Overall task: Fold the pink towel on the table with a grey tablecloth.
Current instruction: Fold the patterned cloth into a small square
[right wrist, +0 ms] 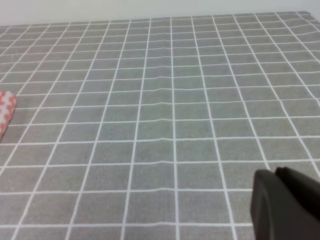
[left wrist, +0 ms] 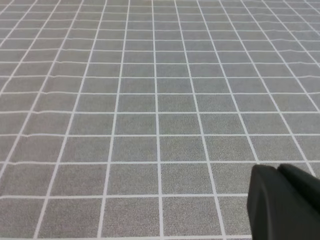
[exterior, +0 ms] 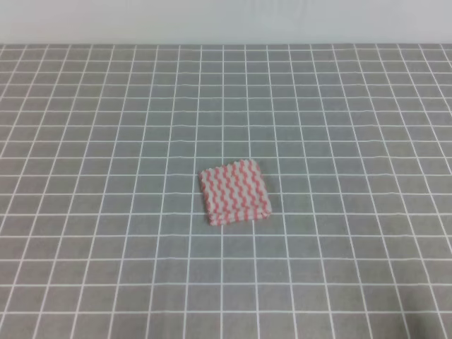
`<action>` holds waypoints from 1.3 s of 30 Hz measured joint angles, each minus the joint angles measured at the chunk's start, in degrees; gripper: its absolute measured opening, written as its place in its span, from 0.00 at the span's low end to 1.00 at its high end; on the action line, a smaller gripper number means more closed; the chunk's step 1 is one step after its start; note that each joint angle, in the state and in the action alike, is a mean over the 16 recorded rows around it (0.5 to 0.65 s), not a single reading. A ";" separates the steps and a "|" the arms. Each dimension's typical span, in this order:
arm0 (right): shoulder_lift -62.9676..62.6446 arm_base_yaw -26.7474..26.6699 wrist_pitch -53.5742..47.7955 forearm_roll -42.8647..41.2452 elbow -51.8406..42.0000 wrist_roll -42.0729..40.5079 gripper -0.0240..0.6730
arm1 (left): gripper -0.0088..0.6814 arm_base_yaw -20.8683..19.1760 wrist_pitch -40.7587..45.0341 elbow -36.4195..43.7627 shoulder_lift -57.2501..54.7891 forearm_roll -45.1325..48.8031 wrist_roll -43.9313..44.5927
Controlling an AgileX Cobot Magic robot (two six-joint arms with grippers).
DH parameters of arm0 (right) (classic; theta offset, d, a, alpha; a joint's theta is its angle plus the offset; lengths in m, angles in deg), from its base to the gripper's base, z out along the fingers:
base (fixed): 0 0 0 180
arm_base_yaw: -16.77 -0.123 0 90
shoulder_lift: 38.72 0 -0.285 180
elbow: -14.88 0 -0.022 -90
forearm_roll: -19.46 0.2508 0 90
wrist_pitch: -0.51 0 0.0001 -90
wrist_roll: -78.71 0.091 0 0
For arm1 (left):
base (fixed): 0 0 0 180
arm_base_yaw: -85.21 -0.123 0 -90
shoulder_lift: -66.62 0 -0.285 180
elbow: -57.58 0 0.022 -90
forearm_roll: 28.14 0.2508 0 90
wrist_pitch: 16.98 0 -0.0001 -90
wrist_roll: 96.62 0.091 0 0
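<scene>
Left claw [left wrist: 285, 205] barely visible, pink towel [exterior: 234, 192] folded square, slightly rotated

pale wall [exterior: 226, 21] behind, perhaps white, featureless

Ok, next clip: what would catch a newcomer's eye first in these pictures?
The pink towel, a small, seemingly folded zigzag-striped square, lies alone near the middle of the grey gridded table in the high view. No arm reaches into that view. Each wrist view shows only a dark piece of its gripper in the lower right corner, and the right one catches the towel's edge at far left.
</scene>
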 joint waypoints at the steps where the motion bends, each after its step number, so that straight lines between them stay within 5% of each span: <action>1: 0.07 0.01 0.00 0.01 0.06 0.00 0.01 | 0.01 0.00 -0.10 0.08 0.08 0.01 0.00; 39: -0.05 -0.01 0.29 0.05 0.30 0.00 0.01 | 0.01 -0.04 0.58 -0.68 -0.73 -0.07 -0.03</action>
